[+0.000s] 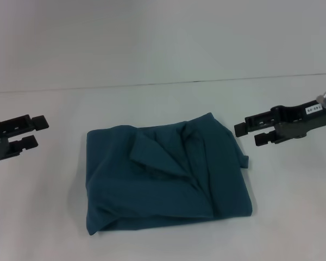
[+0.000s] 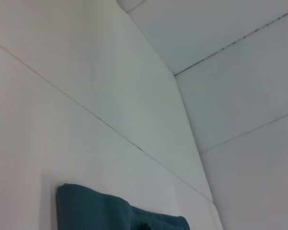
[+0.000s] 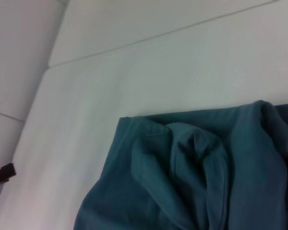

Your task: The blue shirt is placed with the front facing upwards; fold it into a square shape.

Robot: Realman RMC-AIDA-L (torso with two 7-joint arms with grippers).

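A: Starting at the left, where is the left pincer?

B: It hangs at the left edge of the head view, above the pale white surface, its two dark fingers pointing toward the middle with a wide gap between them and nothing held.

A: And the shirt relative to it?

B: The dark teal-blue cotton shirt, folded into a rough rectangle, lies to the right of that pincer and slightly nearer the robot, well apart from its fingertips. Bare surface separates them.

A: Which way does the bundle run?

B: It is wider than it is deep, so its long axis runs left to right. Its far edge slants, rising toward the right-hand far corner. A loose flap lies folded across the top, with creases running from the far left toward the near right. No print shows.

A: Its edges?

B: The left edge is fairly straight, the near edge lumpy, and a small tab of cloth sticks out on the right side.

A: The right pincer?

B: Just beyond the shirt's far right corner, fingers pointing leftward, widely parted and empty, not touching the cloth. Open surface lies behind the shirt and along both sides.
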